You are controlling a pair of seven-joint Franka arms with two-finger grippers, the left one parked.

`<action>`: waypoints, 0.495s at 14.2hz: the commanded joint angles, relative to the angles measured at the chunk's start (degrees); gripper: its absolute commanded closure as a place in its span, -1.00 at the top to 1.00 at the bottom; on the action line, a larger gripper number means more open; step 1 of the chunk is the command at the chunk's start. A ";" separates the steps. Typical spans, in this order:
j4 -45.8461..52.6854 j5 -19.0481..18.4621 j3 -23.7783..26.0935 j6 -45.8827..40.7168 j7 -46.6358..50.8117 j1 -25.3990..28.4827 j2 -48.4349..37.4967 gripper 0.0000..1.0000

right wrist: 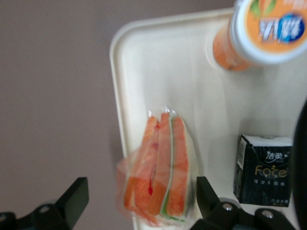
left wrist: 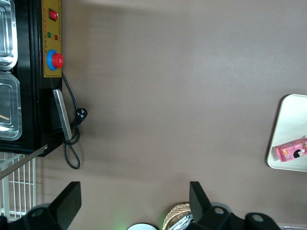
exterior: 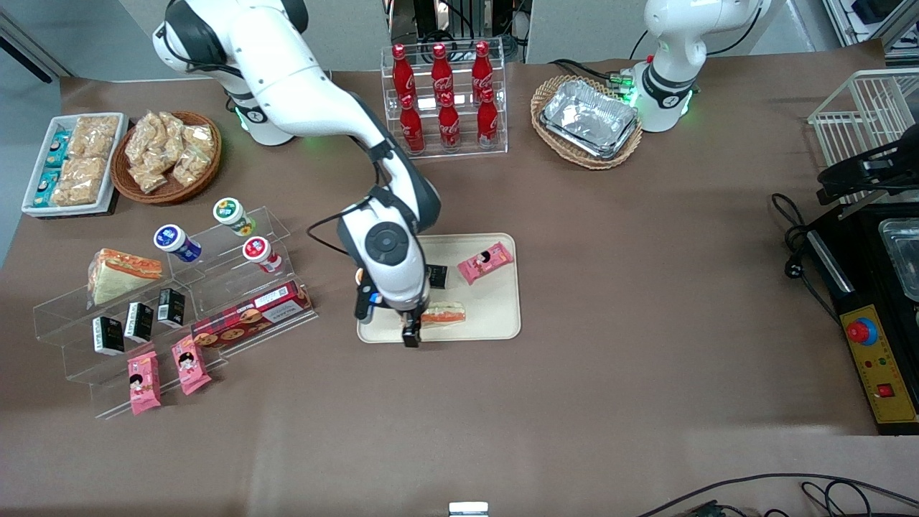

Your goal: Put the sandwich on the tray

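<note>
The sandwich, in clear wrap with orange and green stripes, lies on the cream tray, close to the tray's edge nearest the front camera. My right gripper hangs over that edge, open. Its black fingers stand on either side of the sandwich's wide end, one well apart from it and the other close beside the wrap.
On the tray also lie a pink snack packet, a black carton and an orange bottle. Acrylic shelves with a chunkier sandwich stand toward the working arm's end. A cola rack and a foil-tray basket stand farther from the camera.
</note>
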 commanded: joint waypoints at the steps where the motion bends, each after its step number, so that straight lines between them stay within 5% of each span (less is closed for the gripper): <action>1: -0.18 1.35 0.43 -9.80 -4.60 -4.58 -7.30 1.00; 7: -0.44 1.35 0.25 -23.35 -17.35 -6.09 -14.34 1.00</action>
